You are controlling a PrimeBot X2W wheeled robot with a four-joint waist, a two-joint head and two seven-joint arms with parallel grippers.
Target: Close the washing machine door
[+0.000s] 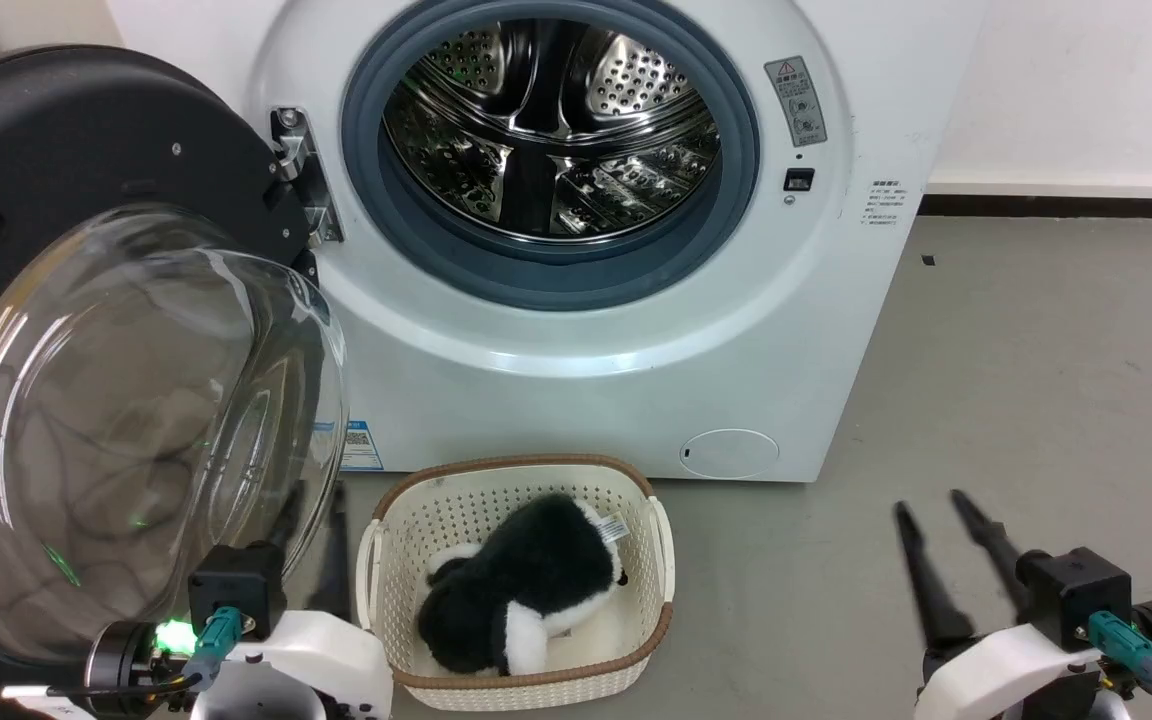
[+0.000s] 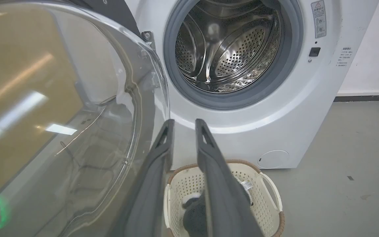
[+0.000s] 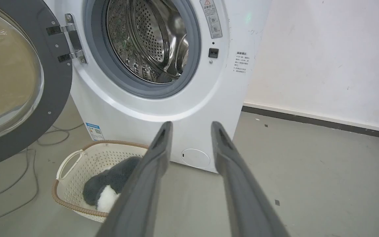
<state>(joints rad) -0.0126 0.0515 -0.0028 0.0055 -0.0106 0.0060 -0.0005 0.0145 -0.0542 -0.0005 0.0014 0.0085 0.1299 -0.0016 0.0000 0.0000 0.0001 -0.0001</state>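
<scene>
The washing machine [image 1: 586, 380] stands white in front of me, its steel drum [image 1: 546, 130] exposed. The washing machine door [image 1: 56, 130] is swung wide open to the left on its hinge, with the clear glass bowl [image 1: 136, 420] bulging toward me. My left gripper [image 1: 316, 490] is low beside the bowl's right edge, open and holding nothing. In the left wrist view the left gripper [image 2: 184, 121] points at the machine front [image 2: 242, 131], with the door glass [image 2: 61, 115] close on its left. My right gripper [image 1: 928, 500] is open over the floor at the lower right, and in its own view the right gripper [image 3: 191, 124] points at the machine's base.
A cream basket [image 1: 516, 463] holding a black and white plush toy [image 1: 526, 590] sits on the floor just before the machine, between my arms. Cables [image 3: 44, 138] lie on the floor under the door [image 3: 58, 82]. A white wall and dark baseboard [image 3: 308, 120] run on the right.
</scene>
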